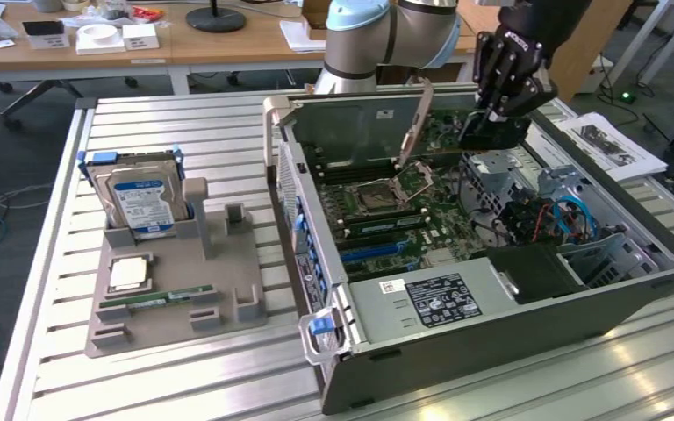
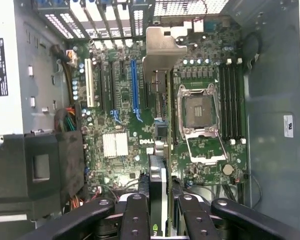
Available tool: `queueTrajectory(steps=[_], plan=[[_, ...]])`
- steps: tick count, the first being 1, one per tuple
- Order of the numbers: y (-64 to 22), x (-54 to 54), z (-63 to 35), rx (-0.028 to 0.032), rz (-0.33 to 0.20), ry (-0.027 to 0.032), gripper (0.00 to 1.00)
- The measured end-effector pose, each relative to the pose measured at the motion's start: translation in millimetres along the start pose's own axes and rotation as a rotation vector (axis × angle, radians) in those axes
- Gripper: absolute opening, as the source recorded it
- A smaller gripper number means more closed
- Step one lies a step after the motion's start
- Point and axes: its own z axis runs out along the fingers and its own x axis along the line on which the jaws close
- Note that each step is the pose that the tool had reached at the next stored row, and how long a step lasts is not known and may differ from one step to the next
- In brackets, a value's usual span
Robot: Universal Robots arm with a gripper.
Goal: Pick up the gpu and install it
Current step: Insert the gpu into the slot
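Holds flat green-and-black gpu card [image 2: 159,175] with silver end bracket, edge-on, in partly closed black gripper [image 2: 160,212], clamped on both faces. Hangs over green motherboard [image 2: 120,115] near back edge of open grey computer case [image 1: 490,351]. Close below: long blue slot [image 2: 135,90], open silver processor socket [image 2: 200,112], raised metal socket lever [image 1: 414,123]. Red and orange cables [image 1: 525,219] nearby.

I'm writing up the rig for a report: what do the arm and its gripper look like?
The arm is silver-grey tubing with pale blue joint caps. The gripper is black, with a small white marking on its body; its fingers are jointed black links with round pins.
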Motion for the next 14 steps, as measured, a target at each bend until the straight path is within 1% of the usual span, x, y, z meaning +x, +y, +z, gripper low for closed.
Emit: queueTrajectory(steps=[6, 8, 11, 12, 14], plan=[[1.0, 0.1, 1.0, 0.0110, -0.029, 0.0003, 0.27], [2.1, 0.2, 1.1, 0.0127, -0.036, 0.0003, 0.27], [3.0, 0.3, 1.2, 0.0130, -0.039, 0.0004, 0.27], [3.8, 0.3, 1.3, 0.0139, -0.041, 0.0003, 0.27], [5.1, 0.5, 1.7, 0.0178, -0.046, 0.0004, 0.27]])
